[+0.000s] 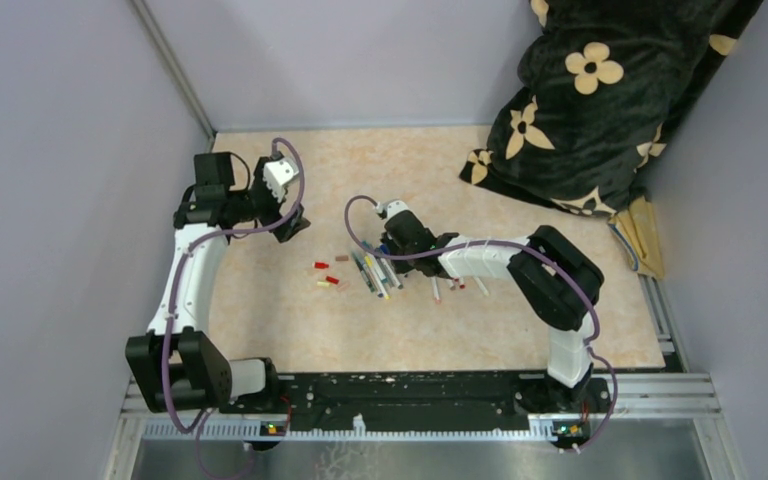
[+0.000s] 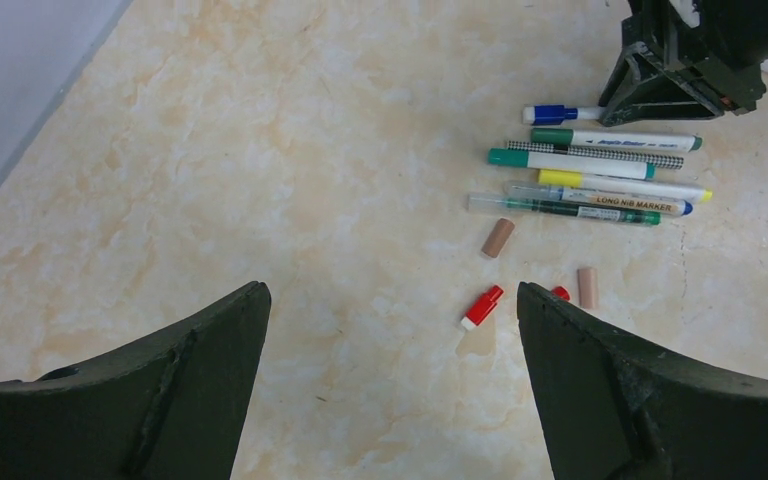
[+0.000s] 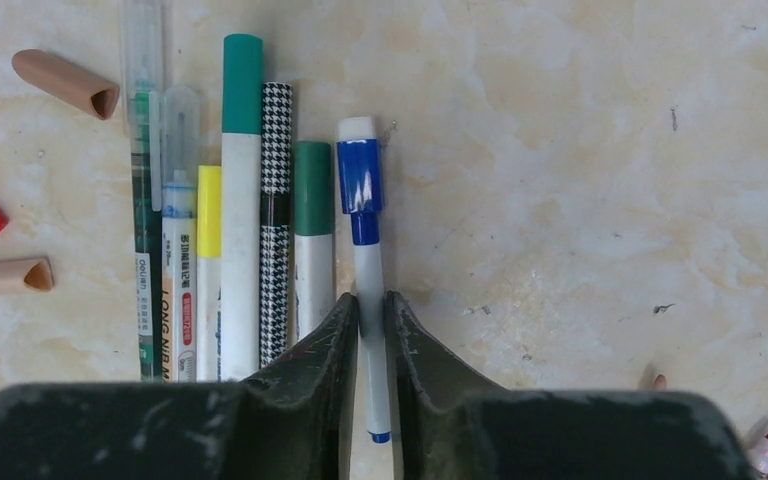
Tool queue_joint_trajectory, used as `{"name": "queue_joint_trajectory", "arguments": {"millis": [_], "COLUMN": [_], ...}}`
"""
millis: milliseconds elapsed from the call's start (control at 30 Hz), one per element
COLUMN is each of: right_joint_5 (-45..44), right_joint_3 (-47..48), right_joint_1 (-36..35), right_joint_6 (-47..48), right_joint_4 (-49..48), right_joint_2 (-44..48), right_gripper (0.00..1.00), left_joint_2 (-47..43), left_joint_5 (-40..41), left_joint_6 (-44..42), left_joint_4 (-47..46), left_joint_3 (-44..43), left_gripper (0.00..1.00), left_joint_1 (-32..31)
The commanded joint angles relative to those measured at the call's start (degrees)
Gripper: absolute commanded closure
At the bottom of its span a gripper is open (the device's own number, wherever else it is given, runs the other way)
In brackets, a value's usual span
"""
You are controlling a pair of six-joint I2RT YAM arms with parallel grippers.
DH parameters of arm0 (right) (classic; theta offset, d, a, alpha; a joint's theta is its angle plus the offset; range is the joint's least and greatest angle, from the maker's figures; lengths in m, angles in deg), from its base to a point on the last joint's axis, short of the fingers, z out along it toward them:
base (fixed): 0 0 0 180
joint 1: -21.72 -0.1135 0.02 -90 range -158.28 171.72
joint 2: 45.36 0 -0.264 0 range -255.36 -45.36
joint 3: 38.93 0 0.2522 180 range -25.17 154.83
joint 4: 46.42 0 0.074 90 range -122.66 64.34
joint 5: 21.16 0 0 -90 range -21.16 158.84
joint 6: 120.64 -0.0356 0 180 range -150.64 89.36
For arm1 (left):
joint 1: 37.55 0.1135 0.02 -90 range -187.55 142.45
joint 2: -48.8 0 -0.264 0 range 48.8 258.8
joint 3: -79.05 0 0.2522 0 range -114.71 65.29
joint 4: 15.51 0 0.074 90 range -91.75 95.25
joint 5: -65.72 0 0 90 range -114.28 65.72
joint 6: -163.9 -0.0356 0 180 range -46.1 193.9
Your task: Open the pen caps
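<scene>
- Bright, even light from above; soft faint shadows under arms (image 1: 185, 280).
- Wrist views sharp: pens (image 3: 241, 200) crisp, print legible; fingers (image 2: 160, 400) dark, little detail.
- Top view coarser; pens tiny.

Top external: high, behind the arm bases, tilted down and forward. Whole table (image 1: 260, 310) in frame, far off; the pen row (image 1: 375, 272) is tiny near centre.

Left wrist: oblique look down across the tabletop, between the left gripper's fingers (image 2: 160, 400) at the bottom corners. Mid range. Pen row sits upper right, the right gripper (image 2: 672, 100) at the top corner.

Right wrist: straight down, very near, its own fingers (image 3: 325, 370) bottom centre. Pen row fills the left half.

Shared by all three: the pen row. Both wrist views show the blue-capped pen (image 3: 362, 190) and loose caps (image 2: 498, 238) beside the row.
</scene>
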Motion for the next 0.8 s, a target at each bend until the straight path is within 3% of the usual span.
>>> {"name": "queue_joint_trajectory", "arguments": {"millis": [0,67,333,533,767], "right_joint_5": [-1.4,-1.0,6.0,27.6,51.2], "right_joint_3": [-0.4,-1.7,-8.2,-12.7,-13.7], "right_joint_1": [-0.5,0.0,2.8,7.1,7.1], "right_joint_6": [0.1,-0.2,-1.5,-8.5,-14.3], "right_joint_4": [0.3,-0.3,-2.7,-7.2,-10.1], "right_joint_2": [-0.1,1.9,14.7,20.9,18.8], "right_gripper": [0.90,1.00,1.00,1.00,1.00], "left_joint_2": [-1.3,-1.4,-2.7,-4.6,-7.5], "left_joint_5": [-6.5,-9.2,-10.3,-4.9,-0.4], "left_joint_6": [-3.1,-6.9,-20.9,-22.2,-23.3], "left_joint_4": [1.5,3.2,7.6,6.2,7.5], "left_joint_3": [2.2,3.4,9.5,14.2,13.3], "left_gripper": [0.01,0.01,0.01,0.01,0.02], "left_joint_1": [0.3,0.3,-3.6,-15.4,-25.2]}}
